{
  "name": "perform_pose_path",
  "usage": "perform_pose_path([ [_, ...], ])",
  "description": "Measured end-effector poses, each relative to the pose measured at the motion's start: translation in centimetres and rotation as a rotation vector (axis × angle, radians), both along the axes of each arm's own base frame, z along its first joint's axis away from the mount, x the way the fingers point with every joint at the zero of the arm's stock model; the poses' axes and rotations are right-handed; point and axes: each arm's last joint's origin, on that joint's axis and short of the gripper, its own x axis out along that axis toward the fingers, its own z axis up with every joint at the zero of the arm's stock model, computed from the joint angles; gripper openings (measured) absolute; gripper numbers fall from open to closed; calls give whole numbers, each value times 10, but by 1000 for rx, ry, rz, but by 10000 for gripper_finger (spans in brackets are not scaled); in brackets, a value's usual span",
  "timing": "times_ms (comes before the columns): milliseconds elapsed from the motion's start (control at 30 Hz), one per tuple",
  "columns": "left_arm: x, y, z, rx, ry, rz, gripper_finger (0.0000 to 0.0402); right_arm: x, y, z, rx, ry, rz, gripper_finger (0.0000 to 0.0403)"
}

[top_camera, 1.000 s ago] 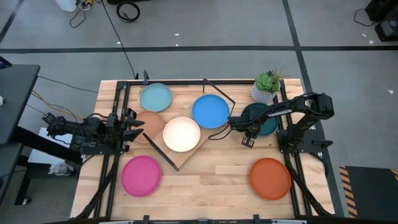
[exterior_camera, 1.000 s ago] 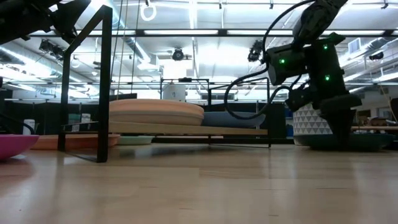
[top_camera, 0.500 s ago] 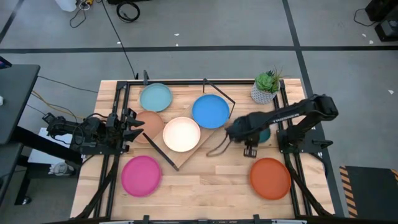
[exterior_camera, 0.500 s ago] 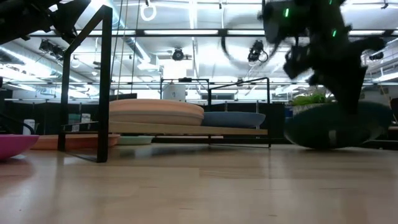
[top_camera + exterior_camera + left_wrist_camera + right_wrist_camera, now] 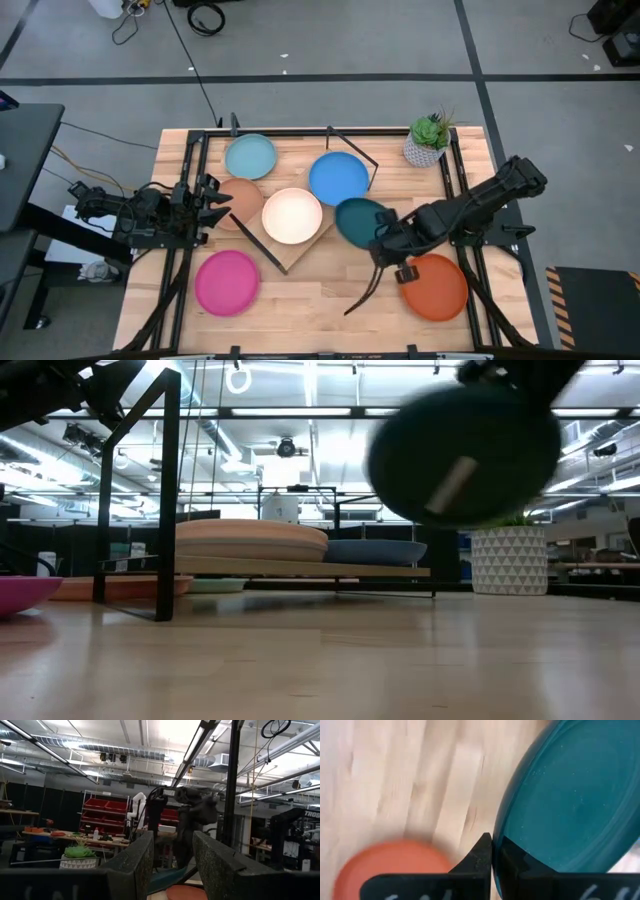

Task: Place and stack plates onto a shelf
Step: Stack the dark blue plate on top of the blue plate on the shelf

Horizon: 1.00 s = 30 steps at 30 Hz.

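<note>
Dark teal plate (image 5: 362,221) hangs lifted off the table, tilted, rim pinched in the right gripper (image 5: 388,237). Round, so no long axis; its face is turned towards the shelf (image 5: 312,243), which lies just beside it, leftward. Left gripper (image 5: 212,203) waits spread near the tan plate (image 5: 243,198).

- Bare table (image 5: 330,285) lay open between pink plate (image 5: 227,282) and orange plate (image 5: 436,286).
- Shelf (image 5: 300,250) and potted plant (image 5: 428,140) blocked the far side.
</note>
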Motion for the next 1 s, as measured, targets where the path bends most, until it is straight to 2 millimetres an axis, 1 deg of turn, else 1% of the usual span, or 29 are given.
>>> perform_pose_path([
  [100, 0, 0, 0, 0, 0, 0, 146, 13, 2, 0, -22, -66, 86, 16],
  [200, 0, 0, 0, 0, 0, 0, 146, 31, -5, -14, -61, -60, 128, 16],
  [333, 0, 0, 0, 0, 0, 0, 146, 50, -25, -37, -150, 30, 146, 16],
  [433, 0, 0, 0, -1, 0, 0, 146, 58, -43, -45, -197, 69, 140, 16],
  [533, 0, 0, 0, -1, 0, 0, 146, 66, -58, -43, -192, 83, 108, 16],
  [600, 0, 0, 0, -1, -1, 0, 146, 70, -66, -37, -187, 64, 112, 16],
  [733, 0, 0, 0, -1, -1, 0, 146, 77, -82, -24, -233, 16, 105, 16],
  [800, 0, 0, 0, -1, 0, 0, 146, 81, -91, -20, -240, -15, 101, 16],
  [900, 0, 0, 0, -1, 0, 0, 146, 85, -105, -24, -232, -43, 84, 16],
  [1000, 0, 0, 0, -1, 0, -1, 146, 85, -117, -35, -189, -37, 67, 16],
])
